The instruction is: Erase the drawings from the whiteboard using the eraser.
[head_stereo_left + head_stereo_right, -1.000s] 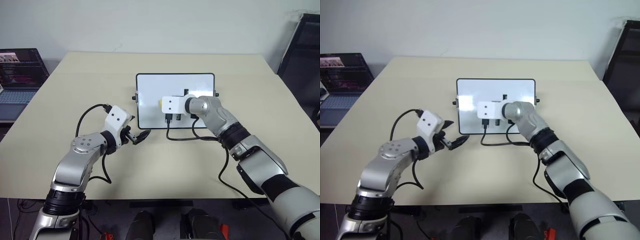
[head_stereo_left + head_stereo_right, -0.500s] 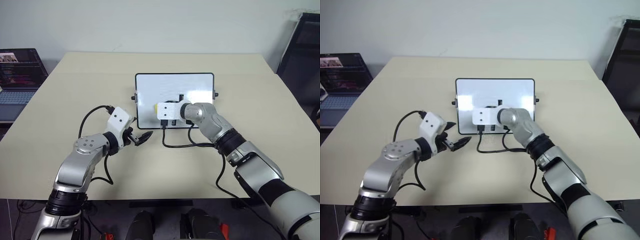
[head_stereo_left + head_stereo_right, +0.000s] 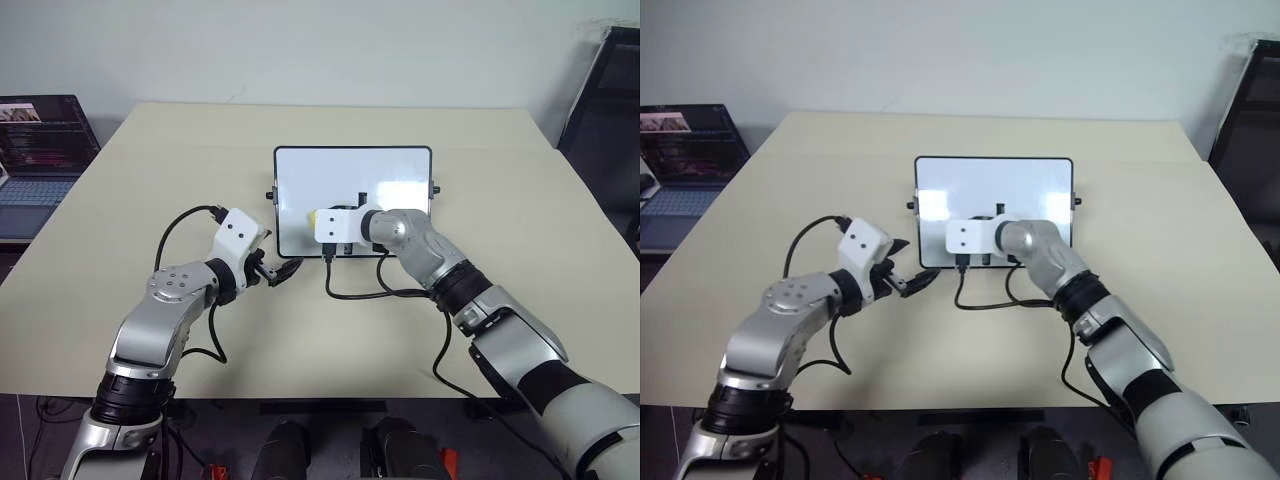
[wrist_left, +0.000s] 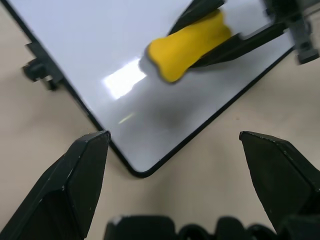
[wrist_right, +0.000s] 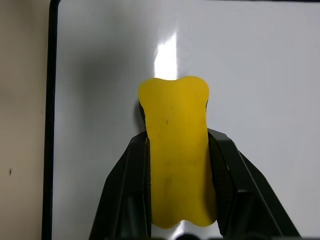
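Note:
The whiteboard (image 3: 345,172) lies flat at the table's middle, white with a thin black frame. My right gripper (image 5: 177,140) is shut on the yellow eraser (image 5: 175,150) and presses it onto the board's near left part. The eraser (image 4: 187,45) also appears in the left wrist view, lying on the glossy surface. The drawings are hidden; the board surface that shows is plain white, and my right wrist (image 3: 335,225) covers part of it. My left gripper (image 3: 280,270) hovers open and empty just off the board's near left corner (image 4: 137,172).
A black cable (image 3: 370,292) loops on the table in front of the board. An open laptop (image 3: 40,140) stands off the table's left side, and a dark piece of furniture (image 3: 605,90) stands at the far right.
My right forearm has swung a little lower and to the left, while the eraser stays on about the same near left patch of the board. The left arm has kept still.

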`<state>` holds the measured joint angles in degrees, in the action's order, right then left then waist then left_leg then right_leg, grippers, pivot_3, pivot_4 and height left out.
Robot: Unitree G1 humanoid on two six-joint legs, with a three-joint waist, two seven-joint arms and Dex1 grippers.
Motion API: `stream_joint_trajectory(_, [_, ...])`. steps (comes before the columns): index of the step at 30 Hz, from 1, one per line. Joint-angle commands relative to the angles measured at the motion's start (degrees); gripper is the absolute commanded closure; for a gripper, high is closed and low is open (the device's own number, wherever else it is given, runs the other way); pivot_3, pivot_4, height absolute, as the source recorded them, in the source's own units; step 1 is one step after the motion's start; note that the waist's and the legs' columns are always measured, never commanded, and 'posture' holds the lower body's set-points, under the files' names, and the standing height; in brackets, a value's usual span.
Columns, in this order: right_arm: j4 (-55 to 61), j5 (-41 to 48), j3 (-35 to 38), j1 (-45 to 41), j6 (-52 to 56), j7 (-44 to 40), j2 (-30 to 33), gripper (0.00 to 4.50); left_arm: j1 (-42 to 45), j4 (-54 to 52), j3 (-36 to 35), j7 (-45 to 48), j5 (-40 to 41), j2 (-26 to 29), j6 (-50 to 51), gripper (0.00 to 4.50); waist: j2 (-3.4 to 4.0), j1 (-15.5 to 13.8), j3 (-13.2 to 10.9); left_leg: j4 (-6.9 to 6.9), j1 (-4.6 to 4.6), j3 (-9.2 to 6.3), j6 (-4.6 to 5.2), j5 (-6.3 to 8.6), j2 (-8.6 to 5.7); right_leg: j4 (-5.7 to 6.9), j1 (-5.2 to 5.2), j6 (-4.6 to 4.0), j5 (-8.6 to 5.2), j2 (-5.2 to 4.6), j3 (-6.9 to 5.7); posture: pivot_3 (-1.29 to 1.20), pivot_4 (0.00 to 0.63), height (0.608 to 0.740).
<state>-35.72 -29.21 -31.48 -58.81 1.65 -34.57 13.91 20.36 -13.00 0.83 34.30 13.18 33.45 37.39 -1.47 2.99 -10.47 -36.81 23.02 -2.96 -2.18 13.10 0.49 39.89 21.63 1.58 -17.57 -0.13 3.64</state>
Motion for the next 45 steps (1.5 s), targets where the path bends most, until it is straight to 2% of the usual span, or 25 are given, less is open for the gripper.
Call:
stream_joint_trajectory(1, [2.47,-1.09,1.27,1.86,0.82,-0.86,3.55,3.36,1.21,0.26,-0.27,-0.35,-0.74,0.48,-0.22,0.0,0.0,-0.02,0.0,0.0,-0.01,0.01,0.0,0.0,0.0,0.0,0.0,0.0,0.0,0.0,-0.01,0.0,0.15,0.74])
stream_joint_trajectory(11, [14.43,1.45,5.03,8.09,6.54,-2.73,6.85,3.36,5.07,4.75,2.54,1.66,-1.66,-0.56,-3.03,0.0,-0.01,-0.09,0.0,-0.05,-0.06,-0.05,0.0,0.0,-0.01,-0.01,-0.13,0.0,0.0,0.01,-0.02,0.0,0.15,0.74])
stream_joint_trajectory(20, [43.31,12.26,19.69,22.19,27.41,-4.58,5.86,3.36,8.54,5.49,4.01,5.36,0.33,-3.15,-6.01,0.0,-0.02,-0.64,-0.01,0.0,0.31,-0.15,0.0,0.0,0.0,-0.14,0.13,0.01,-0.01,0.0,-0.01,0.0,0.15,0.74])
stream_joint_trajectory(24, [57.72,13.87,29.95,33.15,40.28,-0.2,5.14,3.36,11.72,7.96,6.77,9.88,0.78,-5.46,-10.08,0.0,-0.02,-1.47,-0.01,-0.01,0.42,-0.21,0.0,0.0,-0.01,-0.27,0.16,0.01,0.0,0.0,-0.03,0.0,0.15,0.74])
stream_joint_trajectory(27, [62.65,14.14,34.99,38.21,46.13,4.54,2.76,3.36,13.41,9.62,9.26,13.78,0.64,-6.63,-12.87,0.0,-0.02,-1.43,-0.01,-0.02,0.48,-0.24,0.0,0.0,-0.04,-0.36,0.16,0.01,0.0,0.0,-0.05,0.0,0.15,0.74])
stream_joint_trajectory(30, [64.97,12.84,36.06,41.82,48.02,9.67,1.07,3.36,15.14,11.25,13.4,17.59,-1.22,-7.77,-16.66,0.0,-0.02,-1.13,-0.01,-0.02,0.46,-0.19,0.0,0.0,-0.04,-0.35,0.16,0.02,0.0,0.01,-0.05,0.0,0.15,0.74])
stream_joint_trajectory(32, [65.91,14.0,36.87,42.09,52.91,10.52,-0.06,3.36,16.4,12.37,14.95,19.67,-0.79,-9.26,-17.39,0.0,0.0,-0.92,-0.02,0.02,0.45,-0.11,0.0,0.0,-0.01,-0.34,0.19,0.02,0.0,0.08,-0.03,0.0,0.15,0.74])
stream_joint_trajectory(35, [65.59,16.15,37.94,42.16,54.79,10.8,-0.11,3.36,18.11,14.88,16.82,22.88,-0.94,-10.59,-19.13,0.0,0.0,-0.75,-0.02,0.01,0.43,-0.03,0.0,0.0,0.02,-0.29,0.24,0.02,0.0,0.15,-0.02,0.0,0.15,0.74])
stream_joint_trajectory(40, [61.27,18.23,41.9,40.72,57.92,15.14,-1.66,3.36,21.79,21.56,20.6,27.76,-3.63,-12.62,-25.14,0.0,0.0,-0.92,-0.02,0.01,0.44,-0.01,0.0,0.0,-0.03,-0.31,0.23,0.03,0.0,0.33,-0.03,0.0,0.15,0.74])
stream_joint_trajectory(45, [56.31,20.99,45.56,38.82,57.57,19.12,-3.36,3.36,23.18,25.28,21.09,29.28,-5.11,-14.53,-28.35,0.0,0.0,-0.93,-0.02,0.01,0.45,0.03,0.02,0.01,0.0,-0.34,0.25,0.03,0.0,0.37,0.02,0.0,0.15,0.74])
